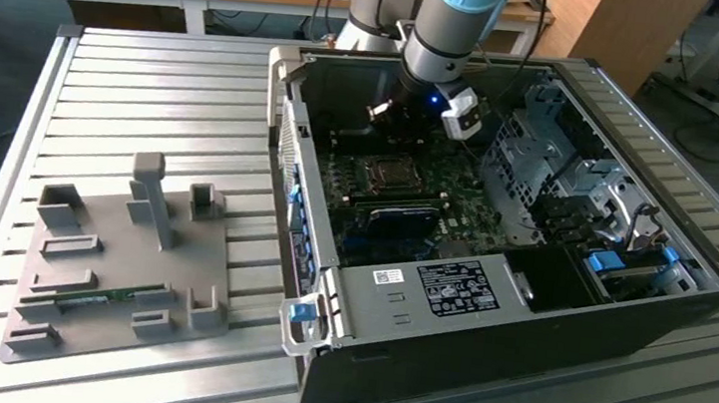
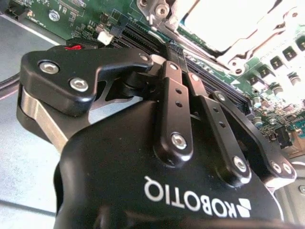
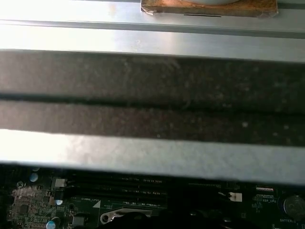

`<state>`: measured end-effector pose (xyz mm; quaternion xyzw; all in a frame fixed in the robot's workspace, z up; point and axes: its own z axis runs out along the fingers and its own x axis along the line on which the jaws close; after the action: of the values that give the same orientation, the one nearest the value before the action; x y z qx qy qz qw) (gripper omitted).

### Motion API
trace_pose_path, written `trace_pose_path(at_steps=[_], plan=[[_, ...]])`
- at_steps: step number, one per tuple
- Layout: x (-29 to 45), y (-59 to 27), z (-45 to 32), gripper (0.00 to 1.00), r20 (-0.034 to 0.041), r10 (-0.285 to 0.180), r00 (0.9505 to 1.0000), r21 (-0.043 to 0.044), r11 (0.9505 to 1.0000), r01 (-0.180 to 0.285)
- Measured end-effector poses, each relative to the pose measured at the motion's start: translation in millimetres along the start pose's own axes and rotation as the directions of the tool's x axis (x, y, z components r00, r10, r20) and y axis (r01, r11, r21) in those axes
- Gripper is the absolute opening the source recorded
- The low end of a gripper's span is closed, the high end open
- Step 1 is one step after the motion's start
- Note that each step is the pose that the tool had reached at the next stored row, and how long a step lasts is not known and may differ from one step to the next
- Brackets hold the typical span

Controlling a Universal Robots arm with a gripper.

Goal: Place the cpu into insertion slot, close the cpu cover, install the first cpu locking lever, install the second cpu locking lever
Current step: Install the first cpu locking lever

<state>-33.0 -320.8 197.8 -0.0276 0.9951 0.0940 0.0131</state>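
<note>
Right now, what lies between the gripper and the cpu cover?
In the second wrist view, long black memory slots lie on the green motherboard between the gripper and the cpu cover.

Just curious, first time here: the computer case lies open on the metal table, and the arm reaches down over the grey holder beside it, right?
Not quite. The computer case does lie open on the metal table, but the arm reaches down into the case, over its motherboard, not over the grey holder. The exterior view shows it.
</note>
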Motion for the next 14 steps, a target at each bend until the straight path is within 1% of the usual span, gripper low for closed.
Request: trace_pose_path(at_steps=[5, 9, 11, 12, 13, 14], plan=[[0.1, -1.2, -0.3, 0.11, 0.0001, 0.000, 1.0000, -0.0003, 1.0000, 0.000], [0.0, -0.7, -3.6, 0.11, 0.0000, 0.000, 1.0000, -0.0002, 1.0000, 0.000], [-0.1, -0.6, -3.9, 0.11, 0.0001, 0.000, 1.0000, -0.0006, 1.0000, 0.000], [-0.1, -0.8, -4.0, 0.11, 0.0001, 0.000, 1.0000, -0.0018, 1.0000, 0.000], [0.0, -1.3, -4.1, 0.11, 0.0003, 0.000, 1.0000, -0.0066, 1.0000, 0.000], [0.0, -2.3, -4.3, 0.11, 0.0010, 0.000, 1.0000, -0.0161, 0.9999, 0.000]])
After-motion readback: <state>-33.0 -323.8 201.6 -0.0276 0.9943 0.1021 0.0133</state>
